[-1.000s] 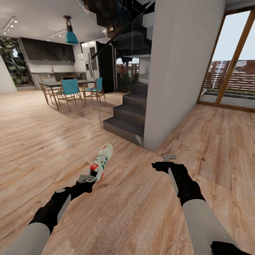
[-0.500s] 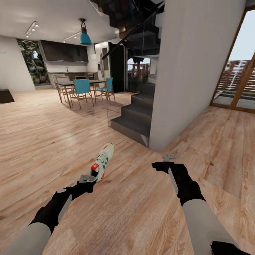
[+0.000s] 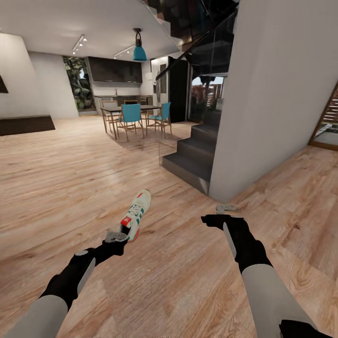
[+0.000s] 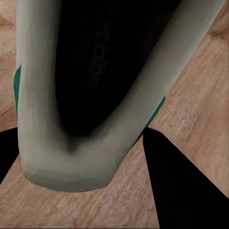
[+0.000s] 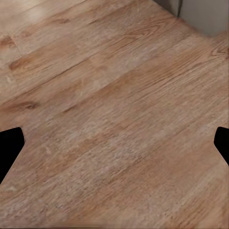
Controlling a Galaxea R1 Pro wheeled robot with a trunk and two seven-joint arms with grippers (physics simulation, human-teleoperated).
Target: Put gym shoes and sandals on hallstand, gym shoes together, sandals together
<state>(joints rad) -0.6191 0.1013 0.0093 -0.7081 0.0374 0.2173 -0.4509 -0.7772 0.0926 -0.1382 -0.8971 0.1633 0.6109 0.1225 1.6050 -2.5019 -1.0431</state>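
1. The left gripper [image 3: 116, 236] is gripping the heel end of a white gym shoe [image 3: 135, 215] with green side stripes and a red-orange heel, its jaws closed on the heel collar.
2. The shoe is pointing away from the robot with its toe toward the staircase [image 3: 194, 151], and it is sitting above the wood-plank floor [image 3: 56, 188]; whether its sole is touching the planks cannot be told.
3. In the left wrist view the shoe's grey-white collar [image 4: 71, 162] and dark inside are taking up most of the picture, with a green stripe showing at the shoe's side and a dark finger [image 4: 183, 191] lying against the outside of the collar.
4. The right gripper [image 3: 226, 207] is holding nothing: in the right wrist view its two dark fingertips [image 5: 9, 143] are standing well apart at the picture's edges, with bare planks between them.
5. The right gripper is hovering near the foot of a light grey wall [image 3: 277, 94] beside the staircase.
6. Far across the room a dining table [image 3: 126, 109] with teal chairs [image 3: 131, 115] is standing under a teal pendant lamp [image 3: 139, 51].
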